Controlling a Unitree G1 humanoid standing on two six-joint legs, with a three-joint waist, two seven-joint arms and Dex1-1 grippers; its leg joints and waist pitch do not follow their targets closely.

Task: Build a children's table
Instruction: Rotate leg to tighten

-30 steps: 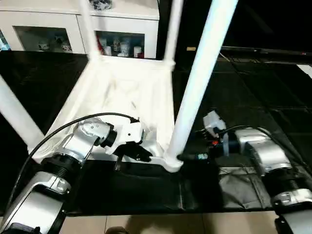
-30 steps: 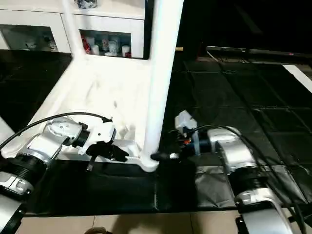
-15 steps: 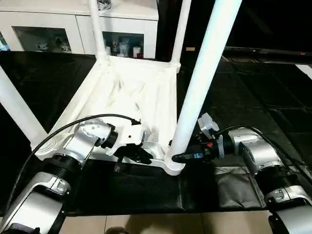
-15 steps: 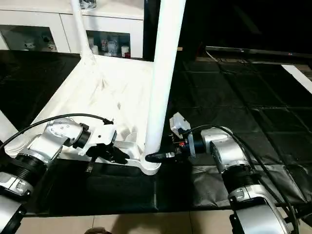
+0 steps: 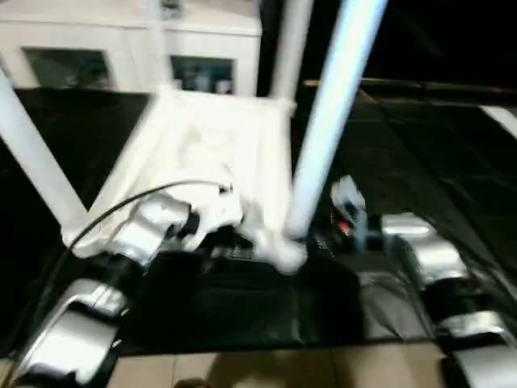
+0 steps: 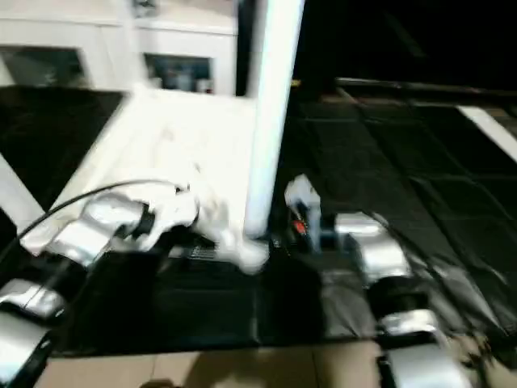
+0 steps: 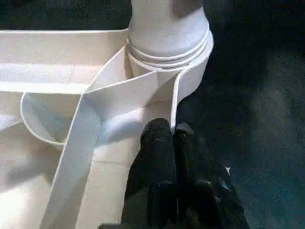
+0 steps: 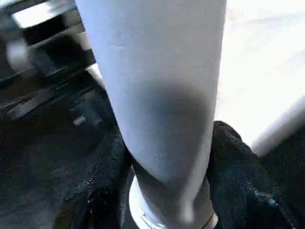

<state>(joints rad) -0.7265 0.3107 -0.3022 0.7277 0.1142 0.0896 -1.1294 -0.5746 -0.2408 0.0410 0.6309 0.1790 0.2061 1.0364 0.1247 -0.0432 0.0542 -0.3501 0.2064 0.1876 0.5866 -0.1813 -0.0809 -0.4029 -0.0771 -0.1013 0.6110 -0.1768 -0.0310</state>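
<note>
children's table (image 5: pixel 212 153): upside down on black floor mat (image 5: pixel 242 307), ribbed underside up, legs standing up. white cabinet (image 5: pixel 121 48) behind it. left gripper (image 7: pixel 170 136): fingers pressed together, pinching thin rim wall of the top, just beside near-right corner socket. near-right leg (image 5: pixel 327 121): upright in that socket. right gripper (image 8: pixel 164 191): half open, fingers (image 8: pixel 107 176) clasped either side of leg's base.

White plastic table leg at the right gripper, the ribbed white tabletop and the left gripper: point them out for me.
White plastic table leg (image 8: pixel 157 90): right wrist view, mid shaft.
Ribbed white tabletop (image 7: pixel 52 52): left wrist view, underside panel.
Left gripper (image 7: pixel 167 131): left wrist view, fingertips on a rib.
</note>
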